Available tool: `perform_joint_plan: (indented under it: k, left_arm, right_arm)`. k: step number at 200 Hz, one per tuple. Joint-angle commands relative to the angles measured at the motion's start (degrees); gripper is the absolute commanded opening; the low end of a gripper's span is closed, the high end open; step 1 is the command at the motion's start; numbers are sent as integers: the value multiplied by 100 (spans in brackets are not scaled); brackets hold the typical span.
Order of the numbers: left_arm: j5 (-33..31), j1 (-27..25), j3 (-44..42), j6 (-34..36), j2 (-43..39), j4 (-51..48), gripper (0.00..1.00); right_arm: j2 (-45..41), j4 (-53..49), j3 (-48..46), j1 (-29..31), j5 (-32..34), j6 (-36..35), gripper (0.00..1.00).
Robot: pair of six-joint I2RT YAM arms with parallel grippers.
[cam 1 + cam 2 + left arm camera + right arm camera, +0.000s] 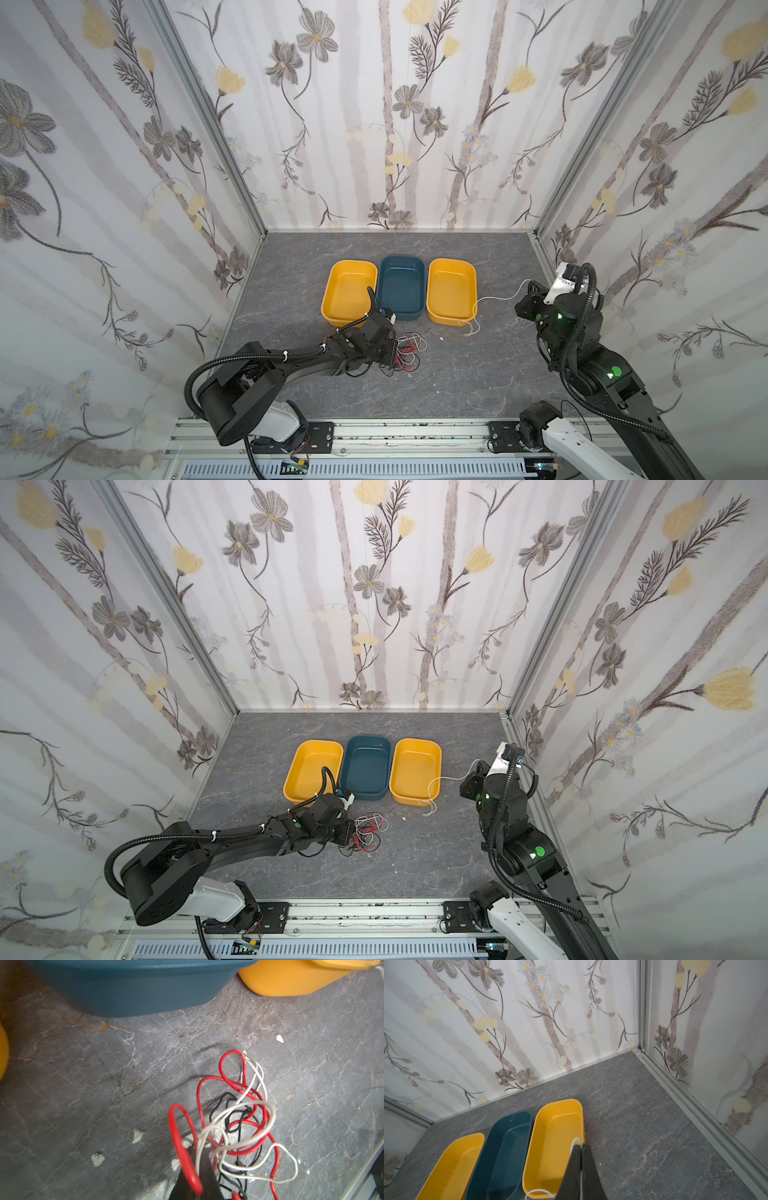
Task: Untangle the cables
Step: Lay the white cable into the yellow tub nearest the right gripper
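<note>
Left gripper (pixel 200 1159): jaws closed, pinching a red loop of the tangled cables (pixel 239 1118); red, black and white loops spread just ahead of its tips. Right gripper (pixel 581 1148): jaws closed on a white cable (pixel 538 1190), which trails beneath it across the yellow bin (pixel 560 1101) corner.

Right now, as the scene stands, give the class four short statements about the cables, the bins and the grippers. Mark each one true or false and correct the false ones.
1. The right gripper is shut on a white cable. True.
2. The teal bin stands at the right end of the row. False: it stands between the left yellow bin and the right yellow bin.
3. The tangle lies inside a yellow bin. False: it is on the table in front of the bins, at the left gripper.
4. The tangle holds red, black and white cables. True.
</note>
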Motion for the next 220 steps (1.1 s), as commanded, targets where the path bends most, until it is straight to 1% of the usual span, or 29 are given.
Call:
perform_joint_plan:
  k: [1, 20, 56, 86, 99, 127, 153, 196, 220]
  left_arm:
    - [11, 11, -7, -3, 7, 5, 4]
    - [62, 11, -7, -3, 88, 54, 6]
    - [136, 4, -44, -55, 123, 189, 7]
    - [165, 4, -47, -71, 185, 287, 7]
    - [184, 8, -38, -83, 218, 307, 7]
    - [223, 10, -42, -91, 251, 382, 7]
    - [289, 7, -48, -117, 262, 462, 7]
    - [389, -6, -238, -216, 123, 728, 7]
    - [394, 1, -274, -230, 49, 753, 7]
  right_arm:
    - [67, 66, -143, -25, -383, 239, 0]
    - [120, 116, -265, -24, -640, 284, 0]
    - [177, 328, -504, -28, -1721, 303, 0]
    - [244, 543, -509, -22, -2042, 337, 0]
    - [295, 642, -421, -21, -2010, 294, 0]
    - [644, 815, -182, -54, -1702, 18, 0]
    - [1149, 1203, -66, -166, -1876, -137, 0]
    - [2183, 1661, 152, -413, -1827, -302, 0]
    - [2940, 1675, 365, -437, -1382, -419, 0]
